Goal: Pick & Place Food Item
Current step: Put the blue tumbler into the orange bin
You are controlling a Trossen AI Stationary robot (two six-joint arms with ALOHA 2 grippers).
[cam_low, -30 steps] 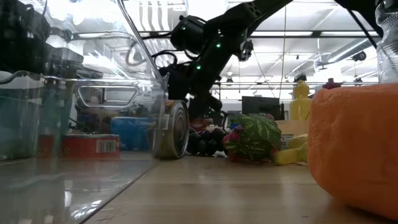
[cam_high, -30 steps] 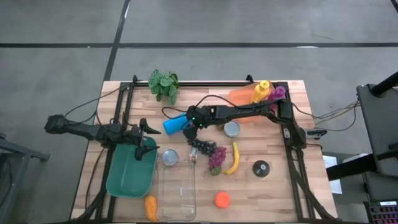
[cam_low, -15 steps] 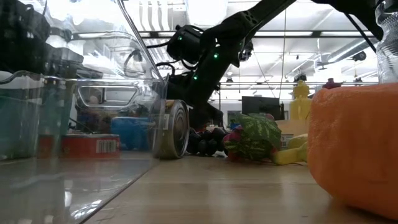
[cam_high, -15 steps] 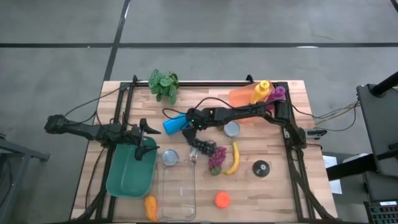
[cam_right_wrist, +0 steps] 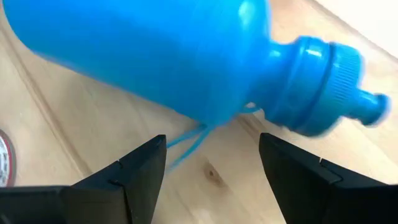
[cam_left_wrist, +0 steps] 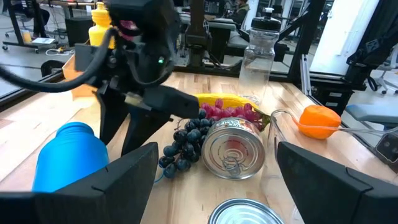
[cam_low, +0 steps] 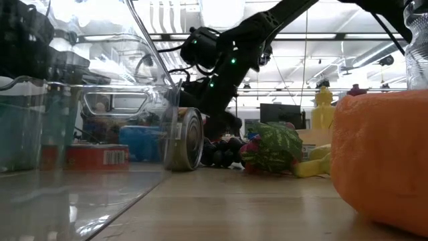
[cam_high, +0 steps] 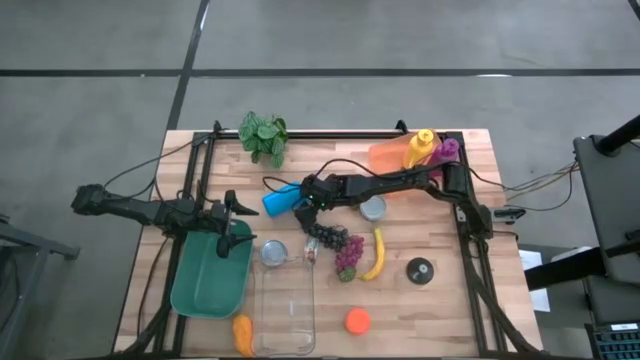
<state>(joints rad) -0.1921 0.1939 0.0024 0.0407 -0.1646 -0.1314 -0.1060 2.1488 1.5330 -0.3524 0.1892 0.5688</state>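
The left gripper (cam_high: 232, 212) hovered with fingers spread wide and empty over the far rim of the green bin (cam_high: 200, 285). Right of it, the blue bottle (cam_high: 279, 199) lay on its side. The right gripper (cam_high: 306, 208) hung above it, fingers parted, holding nothing. The dark grapes (cam_high: 328, 236) lay just beside it, with the banana (cam_high: 377, 254) farther right.

Colour rundown: bright blue bottle (cam_high: 281, 199) right by the right claw (cam_high: 313, 208), dark purple grapes (cam_high: 327, 236) just below it, plus a yellow banana (cam_high: 376, 254) and a silver can (cam_high: 373, 208) nearby. Farther off there's a plain orange fruit (cam_high: 357, 321). Under the left claw (cam_high: 236, 218) sits a teal-green bin (cam_high: 205, 280). Light wood table (cam_high: 440, 305).
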